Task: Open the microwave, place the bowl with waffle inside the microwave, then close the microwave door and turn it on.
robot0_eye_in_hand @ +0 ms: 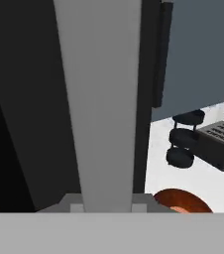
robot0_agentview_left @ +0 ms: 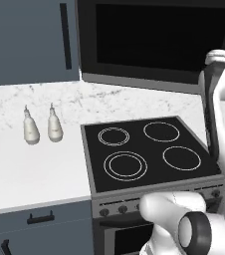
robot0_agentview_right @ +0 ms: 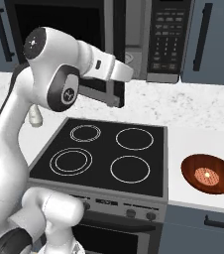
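The microwave [robot0_agentview_right: 164, 34] hangs above the stove, its button panel down the right side. The microwave door [robot0_agentview_right: 54, 30] stands swung partly open to the left, and a strip of pale cavity [robot0_agentview_right: 134, 30] shows beside it. From the left the door [robot0_agentview_left: 159, 35] faces the camera as a wide dark window. My gripper [robot0_eye_in_hand: 107, 207] is at the door's free grey-silver edge [robot0_eye_in_hand: 101, 99], which runs up between the two tips; they sit tight against its sides. The reddish-brown bowl [robot0_agentview_right: 209, 174], with the waffle in it, rests on the counter right of the stove and also peeks in as the bowl [robot0_eye_in_hand: 181, 201].
A black four-ring stovetop [robot0_agentview_right: 104, 154] lies below the microwave. Two white bottles [robot0_agentview_left: 41, 127] stand on the left counter. Blue-grey cabinet doors [robot0_agentview_right: 213, 39] flank the microwave. A dark grey toaster-like appliance [robot0_eye_in_hand: 218, 144] sits on the right counter past the bowl.
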Controlling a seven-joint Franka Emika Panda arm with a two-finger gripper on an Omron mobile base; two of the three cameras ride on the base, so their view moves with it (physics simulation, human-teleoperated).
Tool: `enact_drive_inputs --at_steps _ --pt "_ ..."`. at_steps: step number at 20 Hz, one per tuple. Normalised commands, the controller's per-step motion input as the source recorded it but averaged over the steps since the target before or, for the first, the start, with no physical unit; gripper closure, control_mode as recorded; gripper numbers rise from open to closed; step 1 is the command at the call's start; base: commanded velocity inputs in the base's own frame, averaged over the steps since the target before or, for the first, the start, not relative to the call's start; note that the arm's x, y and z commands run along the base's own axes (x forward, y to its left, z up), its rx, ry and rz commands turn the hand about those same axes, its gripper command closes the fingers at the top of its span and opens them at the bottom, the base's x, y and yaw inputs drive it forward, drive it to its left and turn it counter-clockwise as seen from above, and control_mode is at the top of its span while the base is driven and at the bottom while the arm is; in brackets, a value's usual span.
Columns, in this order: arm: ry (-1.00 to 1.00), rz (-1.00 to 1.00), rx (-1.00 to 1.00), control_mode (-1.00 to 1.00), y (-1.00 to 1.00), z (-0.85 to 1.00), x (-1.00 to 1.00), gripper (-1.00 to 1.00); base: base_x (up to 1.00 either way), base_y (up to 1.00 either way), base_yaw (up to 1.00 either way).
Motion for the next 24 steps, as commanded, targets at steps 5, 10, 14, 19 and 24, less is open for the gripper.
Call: enact_drive_inputs --at_steps 5,10,14,19,24 --pt "-0.17 -0.27 -0.14 -1.00 0.60 0.00 -1.00 1.00 0.00 0.00 0.00" --pt "-0.14 -0.14 -0.19 -1.00 0.62 -0.01 -0.86 1.00 0.00 0.00 0.00" --pt "0.04 0.00 -0.20 -1.00 0.63 -0.20 -0.13 -1.00 0.00 0.00 0.00" --pt "0.00 0.00 -0.06 -1.00 0.29 -0.11 -0.04 -1.00 0.00 0.00 0.00" --pt "0.01 -0.03 -0.02 -1.00 0.31 0.04 -0.56 -1.00 0.00 0.00 0.00"
